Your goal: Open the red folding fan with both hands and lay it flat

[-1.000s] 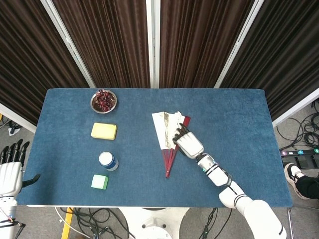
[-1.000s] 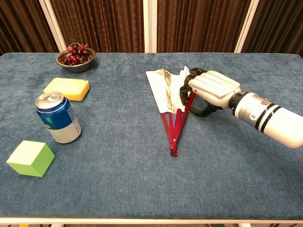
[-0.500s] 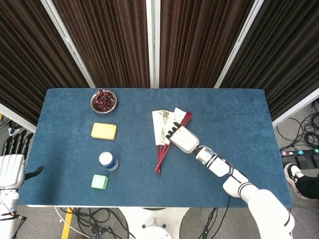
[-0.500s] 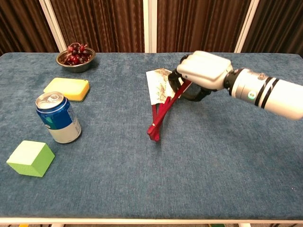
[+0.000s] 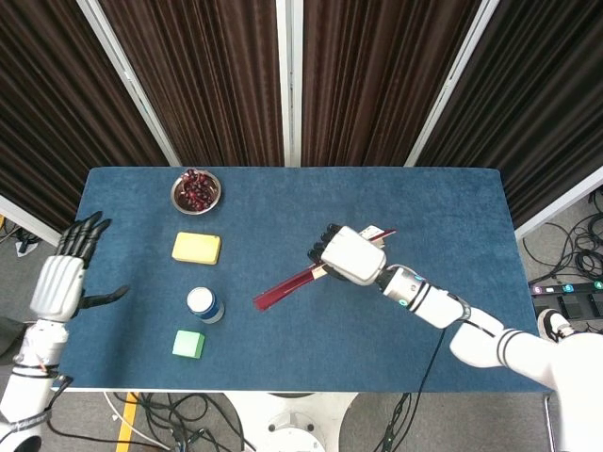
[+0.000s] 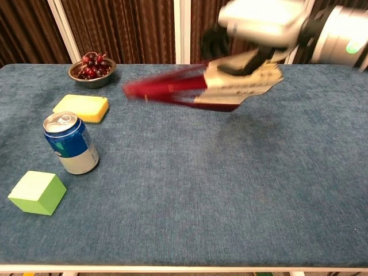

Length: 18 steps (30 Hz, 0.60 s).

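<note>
Head view. My right hand (image 5: 347,254) grips the red folding fan (image 5: 300,282) near its paper end, fingers curled around the ribs. A second ago the fan lay partly spread on the table (image 5: 452,202) with this hand resting on it; now it is lifted clear of the cloth and still partly spread, seen edge-on from above, its red handle pointing toward the can (image 5: 204,304). My left hand (image 5: 60,282) has risen at the table's left edge, fingers spread and holding nothing, well apart from the fan. I judge the lift to be preparation for a two-hand hold: the opening itself is not yet begun, and the partial spread seen earlier is kept.

Chest view. The right hand (image 6: 261,26) sits high in frame, clamped on the fan (image 6: 198,86), which hangs in the air above mid-table, roughly level (the red ribs are motion-blurred, so their exact spread cannot be read). The left hand does not show here.

Materials. The fan has slim, rigid red slats and a pale, creased paper leaf with faint printing. The table covering is a blue, short-napped fabric. The can is smooth metal, blue and white. The yellow block (image 6: 82,107) looks sponge-like, with rounded corners; the green cube (image 6: 37,192) is matte and sharp-edged. A shiny metal bowl (image 6: 92,69) holds dark red fruit.
</note>
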Each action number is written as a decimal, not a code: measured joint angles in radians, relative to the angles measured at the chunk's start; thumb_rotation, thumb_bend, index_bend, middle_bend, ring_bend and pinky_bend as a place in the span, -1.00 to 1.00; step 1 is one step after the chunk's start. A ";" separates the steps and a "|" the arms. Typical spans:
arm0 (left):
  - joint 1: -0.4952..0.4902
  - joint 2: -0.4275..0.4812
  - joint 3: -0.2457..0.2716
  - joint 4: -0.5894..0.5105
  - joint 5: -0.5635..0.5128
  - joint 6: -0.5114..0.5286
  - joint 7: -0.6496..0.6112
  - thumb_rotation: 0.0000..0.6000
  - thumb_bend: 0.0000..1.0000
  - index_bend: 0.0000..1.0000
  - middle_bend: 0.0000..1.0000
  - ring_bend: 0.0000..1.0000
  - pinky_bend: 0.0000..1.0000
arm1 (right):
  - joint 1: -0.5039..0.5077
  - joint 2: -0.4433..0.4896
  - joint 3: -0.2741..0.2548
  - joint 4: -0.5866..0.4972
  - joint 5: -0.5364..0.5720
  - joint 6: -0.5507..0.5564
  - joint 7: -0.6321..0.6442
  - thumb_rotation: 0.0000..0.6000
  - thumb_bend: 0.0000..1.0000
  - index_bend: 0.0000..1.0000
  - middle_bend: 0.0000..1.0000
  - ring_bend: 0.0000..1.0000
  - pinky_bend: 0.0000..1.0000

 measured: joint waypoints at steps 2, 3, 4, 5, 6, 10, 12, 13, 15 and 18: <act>-0.029 -0.004 -0.007 0.001 0.005 -0.028 -0.045 1.00 -1.00 -0.79 -0.98 -1.00 -0.81 | -0.001 0.070 0.016 -0.085 0.004 0.017 0.007 1.00 1.00 0.70 0.39 0.02 -0.16; -0.046 -0.009 -0.011 0.001 0.007 -0.043 -0.075 1.00 -1.00 -0.79 -0.98 -1.00 -0.80 | -0.002 0.098 0.024 -0.117 0.005 0.025 0.011 1.00 1.00 0.70 0.39 0.02 -0.16; -0.057 -0.013 -0.014 0.001 0.007 -0.054 -0.100 1.00 -1.00 -0.79 -0.98 -0.99 -0.78 | -0.004 0.131 0.035 -0.155 0.008 0.036 0.016 1.00 1.00 0.70 0.39 0.02 -0.16; -0.068 -0.018 -0.017 0.001 0.007 -0.065 -0.127 1.00 -1.00 -0.79 -0.97 -0.98 -0.75 | -0.006 0.152 0.044 -0.179 0.010 0.044 0.018 1.00 1.00 0.70 0.39 0.02 -0.16; -0.082 -0.025 -0.021 0.001 0.005 -0.081 -0.165 1.00 -1.00 -0.79 -0.94 -0.98 -0.72 | -0.008 0.170 0.053 -0.199 0.013 0.051 0.021 1.00 1.00 0.70 0.39 0.02 -0.16; -0.138 -0.055 -0.035 0.003 -0.007 -0.143 -0.314 1.00 -1.00 -0.74 -0.80 -0.96 -0.68 | -0.014 0.220 0.095 -0.260 0.038 0.066 0.030 1.00 1.00 0.70 0.39 0.02 -0.16; -0.179 -0.077 -0.043 0.006 -0.015 -0.190 -0.392 1.00 -1.00 -0.69 -0.78 -0.91 -0.65 | -0.014 0.228 0.111 -0.276 0.051 0.065 0.032 1.00 1.00 0.70 0.39 0.02 -0.16; -0.198 -0.090 -0.047 0.007 -0.018 -0.210 -0.419 1.00 -1.00 -0.68 -0.76 -0.90 -0.64 | -0.013 0.230 0.121 -0.283 0.059 0.063 0.031 1.00 1.00 0.70 0.39 0.02 -0.16; -0.242 -0.123 -0.053 0.012 -0.027 -0.254 -0.452 1.00 -1.00 -0.64 -0.73 -0.87 -0.60 | -0.010 0.230 0.135 -0.292 0.072 0.055 0.027 1.00 1.00 0.70 0.39 0.02 -0.16; -0.282 -0.175 -0.061 0.019 -0.048 -0.287 -0.452 1.00 -1.00 -0.52 -0.61 -0.76 -0.49 | 0.001 0.220 0.157 -0.302 0.096 0.037 0.018 1.00 1.00 0.70 0.39 0.02 -0.16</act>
